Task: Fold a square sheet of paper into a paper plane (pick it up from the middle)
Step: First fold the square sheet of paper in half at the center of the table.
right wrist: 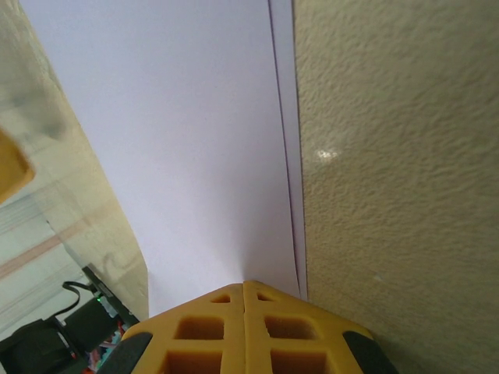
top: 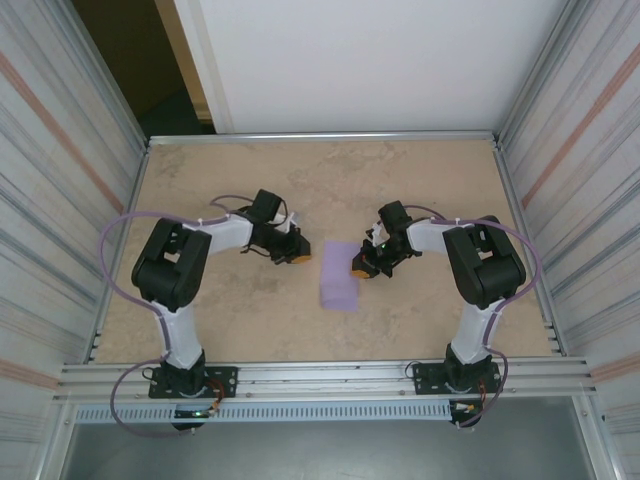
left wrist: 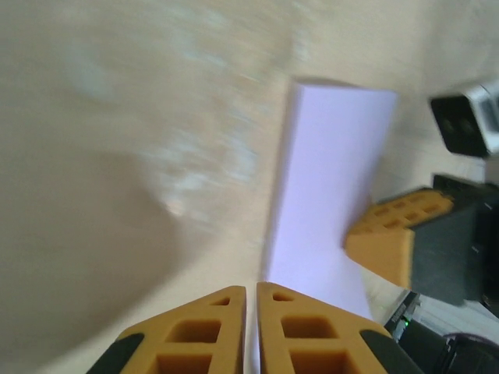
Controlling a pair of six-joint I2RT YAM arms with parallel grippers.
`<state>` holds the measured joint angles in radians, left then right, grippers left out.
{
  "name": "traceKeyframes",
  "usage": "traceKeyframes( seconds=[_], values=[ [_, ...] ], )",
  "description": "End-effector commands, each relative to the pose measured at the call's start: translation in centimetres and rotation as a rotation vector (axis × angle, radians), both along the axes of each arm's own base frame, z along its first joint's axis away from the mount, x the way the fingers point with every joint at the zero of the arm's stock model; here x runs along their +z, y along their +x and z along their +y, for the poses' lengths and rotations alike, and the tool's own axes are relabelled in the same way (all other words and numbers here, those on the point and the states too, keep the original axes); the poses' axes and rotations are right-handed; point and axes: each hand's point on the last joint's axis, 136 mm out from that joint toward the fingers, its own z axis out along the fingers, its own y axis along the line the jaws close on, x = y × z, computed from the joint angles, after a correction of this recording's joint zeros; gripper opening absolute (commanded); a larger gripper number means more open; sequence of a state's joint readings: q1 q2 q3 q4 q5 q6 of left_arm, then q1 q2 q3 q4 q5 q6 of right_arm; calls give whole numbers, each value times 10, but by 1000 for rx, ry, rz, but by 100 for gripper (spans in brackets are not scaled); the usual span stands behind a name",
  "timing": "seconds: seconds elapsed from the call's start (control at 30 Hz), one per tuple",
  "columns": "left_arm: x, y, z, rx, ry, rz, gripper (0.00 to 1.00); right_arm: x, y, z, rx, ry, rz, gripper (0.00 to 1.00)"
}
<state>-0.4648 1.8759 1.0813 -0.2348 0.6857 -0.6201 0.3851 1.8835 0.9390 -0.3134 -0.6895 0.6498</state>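
The square sheet of paper [top: 338, 275] lies on the table between the arms, folded into a narrow lavender rectangle with two layers showing along its right edge [right wrist: 179, 140]. My left gripper [top: 300, 255] sits low at the paper's left edge, jaws almost together with only a thin slit and nothing seen between them [left wrist: 251, 287]; the paper [left wrist: 331, 179] stretches away just past its tips. My right gripper [top: 360, 268] is shut, its tips [right wrist: 244, 282] resting on the paper near the right edge. One of its orange fingers [left wrist: 390, 234] shows in the left wrist view.
The tan table [top: 250, 320] is bordered by a metal frame [top: 320, 136] and ribbed side walls [top: 60, 200]. Both arm bases stand on the near rail [top: 330, 378].
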Motion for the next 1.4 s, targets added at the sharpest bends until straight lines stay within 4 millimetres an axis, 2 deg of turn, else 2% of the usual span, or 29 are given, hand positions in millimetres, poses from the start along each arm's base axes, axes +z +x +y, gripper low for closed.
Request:
traceKeyframes(
  seconds=[0.0,0.1,0.23,0.4,0.57,0.67,0.73,0.87,0.97,1.07,1.17,1.23,1.37],
  values=[
    [17,-28,-29,-57,-20,-6,12,-109,-77,-97,13,-593,223,0],
    [7,-44,-43,-91,-13,19,12,-109,-77,-97,14,-595,220,0],
    [-22,-68,-46,-123,23,86,11,-110,-77,-97,15,-600,218,0],
    [-48,-85,-26,-103,61,129,11,-112,-79,-100,16,-615,220,0],
    [-62,-102,8,-66,115,148,11,-114,-79,-103,16,-631,224,0],
    [-55,-106,25,-37,116,137,11,-113,-78,-103,15,-634,222,0],
    [-41,-103,25,-39,103,96,11,-113,-77,-103,13,-635,221,0],
    [-4,-91,2,-59,43,0,11,-112,-76,-101,16,-637,216,0],
    [5,-85,-21,-75,18,-25,11,-113,-77,-101,16,-638,219,0],
    [-2,-84,-39,-108,13,-16,11,-113,-77,-100,15,-638,218,0],
    [-13,-90,-48,-150,9,16,11,-114,-79,-101,16,-639,222,0],
    [-23,-96,-45,-172,33,44,11,-113,-79,-101,17,-640,218,0],
    [-43,-111,-25,-189,117,73,11,-115,-80,-102,16,-641,222,0]
  ],
)
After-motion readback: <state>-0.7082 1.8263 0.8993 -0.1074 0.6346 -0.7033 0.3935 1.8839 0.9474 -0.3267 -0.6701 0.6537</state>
